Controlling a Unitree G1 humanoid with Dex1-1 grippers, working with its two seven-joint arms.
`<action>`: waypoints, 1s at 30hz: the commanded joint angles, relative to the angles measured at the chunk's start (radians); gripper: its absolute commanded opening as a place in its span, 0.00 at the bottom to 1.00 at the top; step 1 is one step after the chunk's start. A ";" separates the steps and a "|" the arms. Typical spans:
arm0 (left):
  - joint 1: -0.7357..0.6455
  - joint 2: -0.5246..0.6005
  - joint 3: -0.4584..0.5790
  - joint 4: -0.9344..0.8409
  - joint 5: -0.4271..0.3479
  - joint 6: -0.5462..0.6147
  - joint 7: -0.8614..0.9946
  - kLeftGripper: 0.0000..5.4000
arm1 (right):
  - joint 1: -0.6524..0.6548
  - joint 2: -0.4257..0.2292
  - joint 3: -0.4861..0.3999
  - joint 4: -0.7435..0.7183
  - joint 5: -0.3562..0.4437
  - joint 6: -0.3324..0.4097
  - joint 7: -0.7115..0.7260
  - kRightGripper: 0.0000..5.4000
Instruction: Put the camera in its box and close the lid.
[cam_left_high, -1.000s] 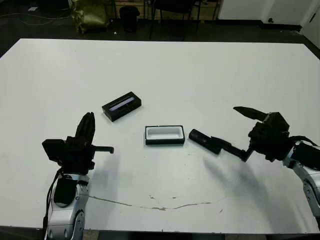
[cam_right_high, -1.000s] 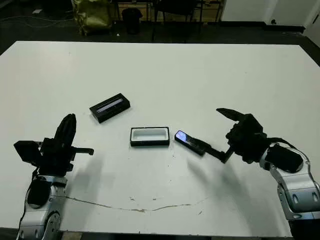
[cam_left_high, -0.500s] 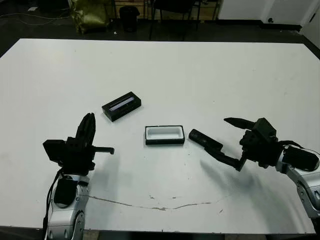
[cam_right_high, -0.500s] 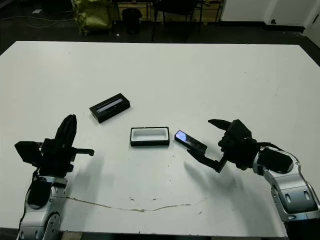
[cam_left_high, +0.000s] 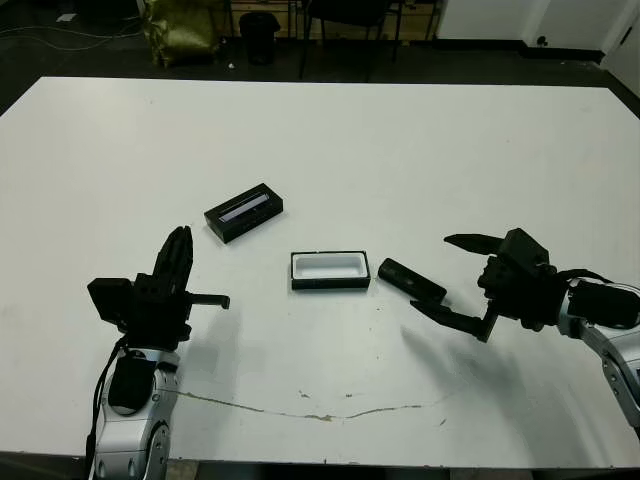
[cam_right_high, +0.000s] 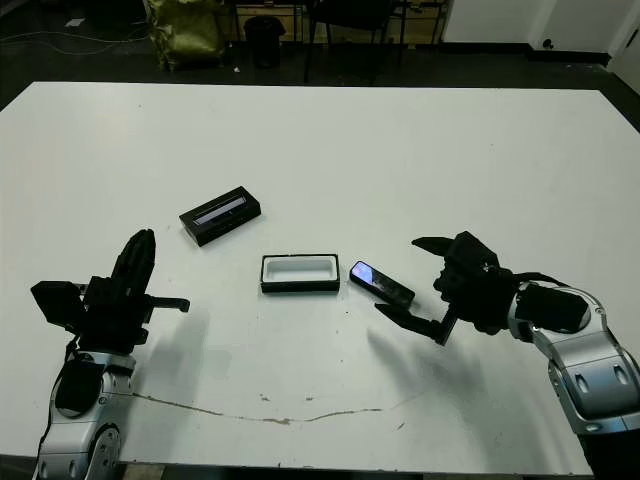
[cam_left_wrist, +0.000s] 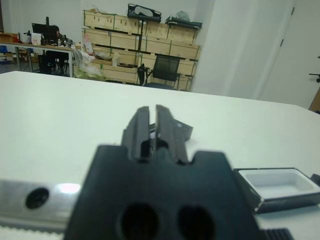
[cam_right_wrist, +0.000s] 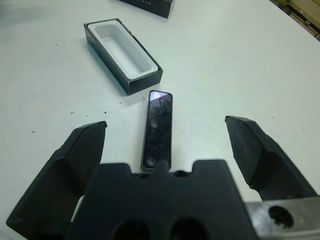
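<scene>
Black and slim, the bar-shaped camera (cam_left_high: 411, 281) with rounded ends lies flat on the white table (cam_left_high: 400, 150), just beside the right end of the shallow black box (cam_left_high: 329, 270) with its white lining, and not touching it. From the head views, the right gripper (cam_left_high: 458, 278) sits close to the camera's far end with its two black fingers spread wide — one finger nearer the robot, the other farther away — and nothing held. The black rectangular lid (cam_left_high: 243, 211) with the pale silvery stripe rests well apart from the box, toward the robot's left and farther up the table. The left gripper (cam_left_high: 185, 262) hovers over the near left part of the table, away from all three things.

From the left wrist view, the left gripper's fingers (cam_left_wrist: 141, 125) stand almost together, a thin slit between them, empty; the box shows off to one side.

From the right wrist view, the camera (cam_right_wrist: 158, 129) lies between the open fingers (cam_right_wrist: 85, 150), its long axis running along the gripper's line of sight, glossy screen end toward the box (cam_right_wrist: 122, 47).

The step in hand looks like the grasp. Doing it well likely means lowering until both fingertips flank the narrow sides near the camera's middle, then closing gently — a slim, smooth bar could skid or twist if pinched near one end. The forearm reaches in low from the right, wrist turned toward the box.
</scene>
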 joint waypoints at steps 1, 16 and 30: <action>0.014 0.005 0.003 0.007 0.001 0.017 0.005 0.00 | -0.021 -0.017 0.013 0.028 -0.016 0.002 0.012 1.00; 0.016 0.006 0.003 0.001 0.002 0.023 0.005 0.00 | -0.037 0.015 0.062 0.112 -0.063 -0.043 0.007 0.99; 0.013 0.008 0.003 0.008 -0.006 0.020 -0.005 0.00 | -0.045 0.040 0.106 0.167 -0.087 -0.031 0.006 0.65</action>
